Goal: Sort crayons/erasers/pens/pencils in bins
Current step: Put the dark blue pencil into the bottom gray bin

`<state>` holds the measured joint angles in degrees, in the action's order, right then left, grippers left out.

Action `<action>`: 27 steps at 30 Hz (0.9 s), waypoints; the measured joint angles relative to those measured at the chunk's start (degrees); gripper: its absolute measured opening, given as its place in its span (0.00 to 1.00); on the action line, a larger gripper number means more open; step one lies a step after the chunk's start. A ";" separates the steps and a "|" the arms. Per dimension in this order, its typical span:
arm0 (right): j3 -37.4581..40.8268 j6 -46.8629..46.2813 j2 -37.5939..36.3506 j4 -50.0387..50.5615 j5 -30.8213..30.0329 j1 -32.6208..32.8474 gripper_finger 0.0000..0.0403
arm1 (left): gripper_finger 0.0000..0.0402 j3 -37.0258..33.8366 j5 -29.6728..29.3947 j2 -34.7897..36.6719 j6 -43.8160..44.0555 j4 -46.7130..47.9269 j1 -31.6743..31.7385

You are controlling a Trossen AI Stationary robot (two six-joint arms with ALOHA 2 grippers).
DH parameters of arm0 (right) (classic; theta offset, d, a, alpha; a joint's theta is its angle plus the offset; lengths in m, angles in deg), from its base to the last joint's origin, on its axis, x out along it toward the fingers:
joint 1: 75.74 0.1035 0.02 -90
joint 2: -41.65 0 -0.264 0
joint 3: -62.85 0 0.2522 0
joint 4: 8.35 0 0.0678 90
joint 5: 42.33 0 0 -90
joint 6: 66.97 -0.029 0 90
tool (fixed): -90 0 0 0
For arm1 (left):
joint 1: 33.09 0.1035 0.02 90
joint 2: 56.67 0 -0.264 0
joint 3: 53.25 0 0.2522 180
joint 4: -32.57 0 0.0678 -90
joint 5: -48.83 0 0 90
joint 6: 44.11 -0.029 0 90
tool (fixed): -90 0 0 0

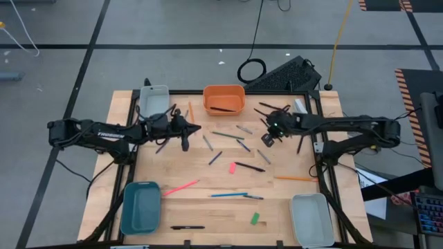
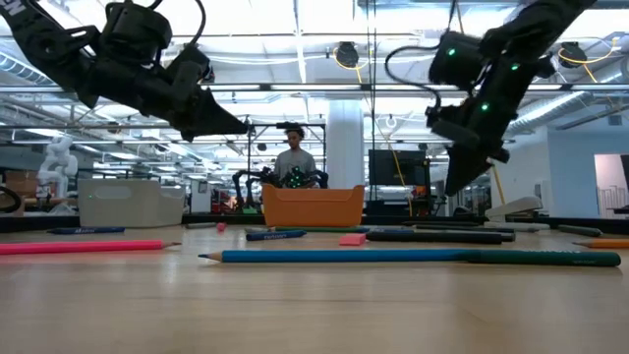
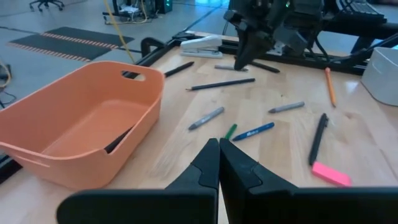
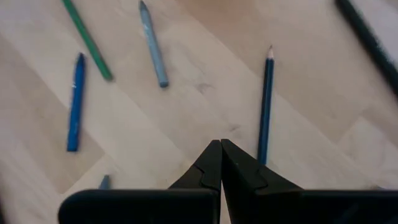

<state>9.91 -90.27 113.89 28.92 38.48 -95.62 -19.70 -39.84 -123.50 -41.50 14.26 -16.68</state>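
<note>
Sorting bench at an early stage. Four bins stand near the corners so that each can take one class of item: the orange bin (image 1: 223, 99) at the middle of the far edge, a grey bin (image 1: 154, 101) at the far left corner, the teal bin (image 1: 140, 207) at the near left corner, and a second grey bin (image 1: 311, 218) at the near right corner. Only the orange bin holds anything, a single dark stick lying on its floor; the other three look empty.

Most items lie loose on the bench between the bins. A pink pencil (image 1: 179, 187) points away from the teal bin; a blue pencil (image 1: 228, 195) lies near the centre of the near half; an orange pencil (image 1: 296, 178) lies toward the right edge. The pink eraser (image 1: 232, 167) rests at mid-bench, the green eraser (image 1: 255, 218) near the near edge. A black pen (image 1: 187, 227) lies by the near edge beside the teal bin. Short grey and blue crayons are scattered below the orange bin.

The left gripper (image 3: 219, 163) hovers just beside the orange bin, fingers pressed together and empty, judged to have finished a drop there. The right gripper (image 4: 221, 163) hangs over the crayons right of centre, fingers likewise clenched on nothing, probably positioning for a pick.
</note>
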 joint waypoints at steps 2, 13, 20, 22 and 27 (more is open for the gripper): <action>-2.34 1.16 2.67 1.30 0.30 -1.12 0.00 | 0.01 0.00 0.00 0.00 -0.59 0.02 0.48; -5.49 4.47 8.95 6.80 7.73 -9.95 0.19 | 0.01 0.00 0.11 0.00 -2.51 -0.07 1.08; -5.49 6.02 13.52 5.36 7.73 -11.67 0.31 | 0.01 0.00 0.13 0.00 -2.76 -0.33 1.08; -5.49 6.02 14.95 5.15 6.88 -11.67 0.31 | 0.01 0.00 0.13 0.00 -2.82 -0.61 1.08; -5.49 5.49 15.76 5.09 4.81 -11.89 0.24 | 0.01 -0.02 0.15 0.00 -2.91 -0.79 1.08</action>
<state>4.42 -84.79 129.65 34.01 43.29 -107.51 -19.72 -39.69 -123.50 -44.41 13.47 -15.60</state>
